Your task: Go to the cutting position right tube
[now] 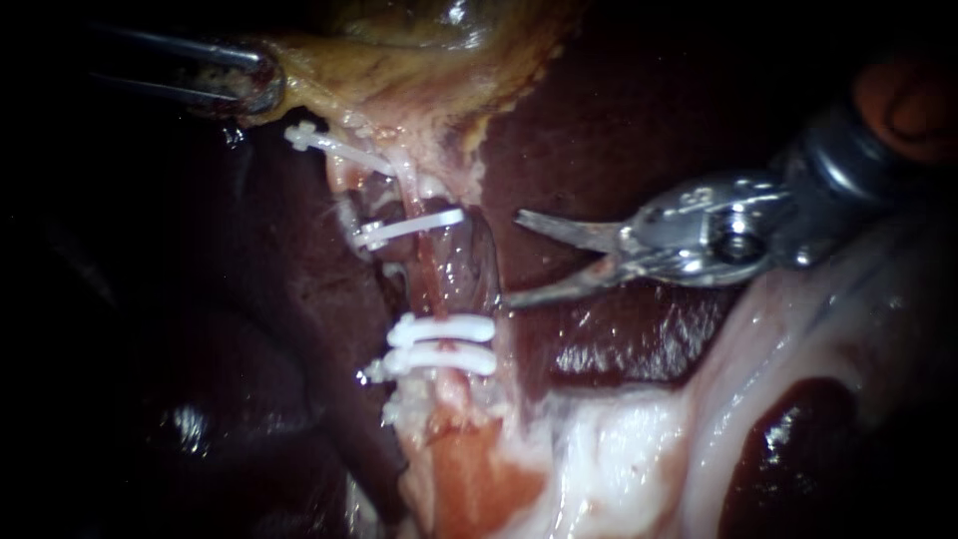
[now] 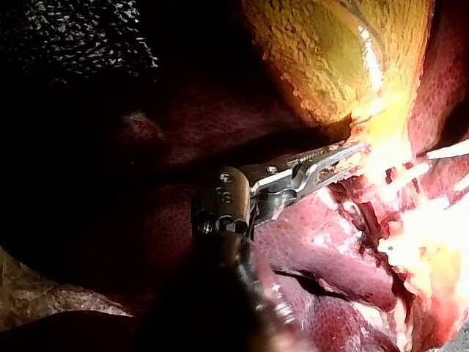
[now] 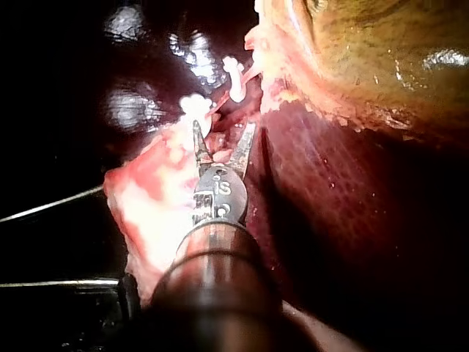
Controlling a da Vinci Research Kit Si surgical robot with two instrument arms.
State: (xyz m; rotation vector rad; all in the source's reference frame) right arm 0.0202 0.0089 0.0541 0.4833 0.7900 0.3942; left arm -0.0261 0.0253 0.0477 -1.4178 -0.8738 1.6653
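Our right instrument [image 1: 514,258] ends in two slim, pointed, silver-grey jaws. They hinge on a shiny metal body with a round screw [image 1: 738,247] and engraved marks. Behind it sits a dark collar [image 1: 848,165], then a glossy, rounded brown shaft [image 3: 212,293]. Our left instrument [image 1: 254,80] has long, slotted steel jaws. Its boxy metal joint [image 2: 220,205] is marked, carries a small screw head [image 2: 226,177], and leads into a dark shaft [image 2: 238,293].

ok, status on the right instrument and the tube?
Right instrument jaws open, beside the tube, level with the gap between the clips, not yet around it. Left instrument jaws shut on the gallbladder. Nothing in the way.
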